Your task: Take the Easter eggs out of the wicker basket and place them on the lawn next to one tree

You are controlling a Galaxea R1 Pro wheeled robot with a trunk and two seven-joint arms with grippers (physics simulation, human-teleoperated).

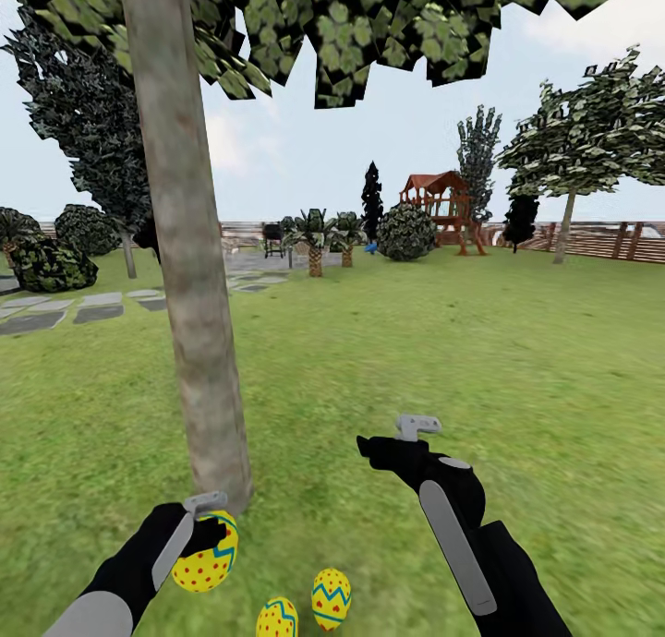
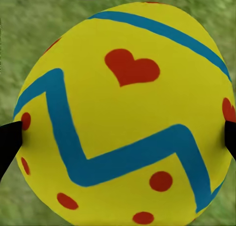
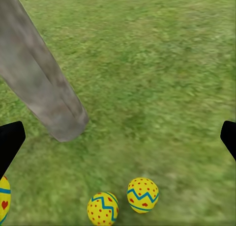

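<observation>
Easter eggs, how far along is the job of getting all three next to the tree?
Two Easter eggs already lie on the lawn close to the tree trunk. The third egg is in the left gripper, held low beside the trunk's base. The right gripper is open with nothing in it. What's left is setting that last egg down on the grass.

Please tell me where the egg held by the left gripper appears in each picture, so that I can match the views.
Head view: the held egg is at the bottom left, in the left gripper, near the tree trunk base.
Left wrist view: the egg takes up nearly the whole picture.
Right wrist view: a sliver of it shows at the edge.
Shared landmark: the trunk.
</observation>
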